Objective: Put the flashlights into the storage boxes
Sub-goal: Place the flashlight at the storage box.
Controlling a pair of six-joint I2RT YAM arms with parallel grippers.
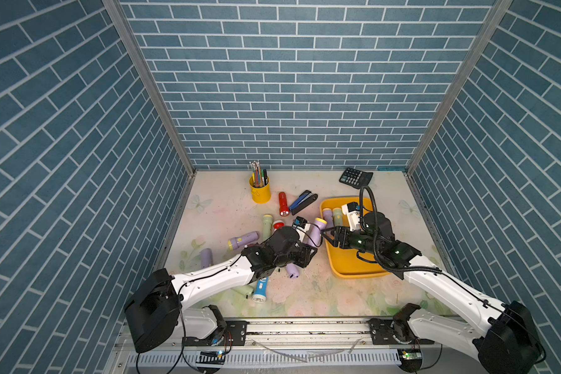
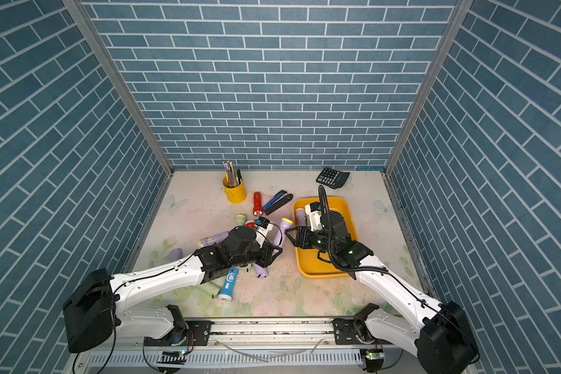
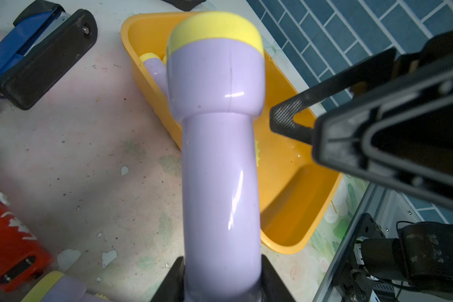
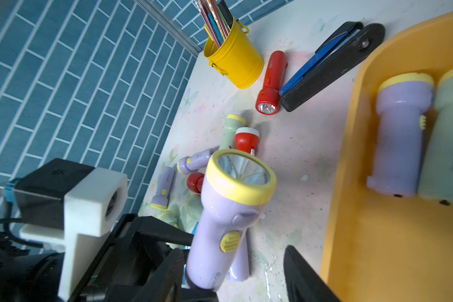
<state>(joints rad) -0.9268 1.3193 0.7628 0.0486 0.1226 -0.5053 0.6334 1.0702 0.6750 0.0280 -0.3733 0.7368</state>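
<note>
My left gripper (image 1: 308, 249) is shut on the tail of a lilac flashlight (image 1: 315, 230) with a yellow rim, held off the table with its head toward the yellow storage box (image 1: 357, 268). In the left wrist view the flashlight (image 3: 220, 157) stands between the jaws, over the box's rim (image 3: 285, 235). My right gripper (image 1: 329, 236) stands open beside the flashlight's head, above the box's left edge, gripping nothing. A lilac flashlight (image 4: 400, 136) and a pale green one (image 4: 450, 146) lie in the box. Several more lie on the table: red (image 1: 283, 204), lilac (image 1: 243, 240), blue (image 1: 260, 289).
At the back stands a yellow pen cup (image 1: 260, 189). A blue-and-black stapler (image 1: 303, 202) lies beside the red flashlight. A black calculator (image 1: 356, 177) sits behind the box. Blue brick walls close in the table on three sides.
</note>
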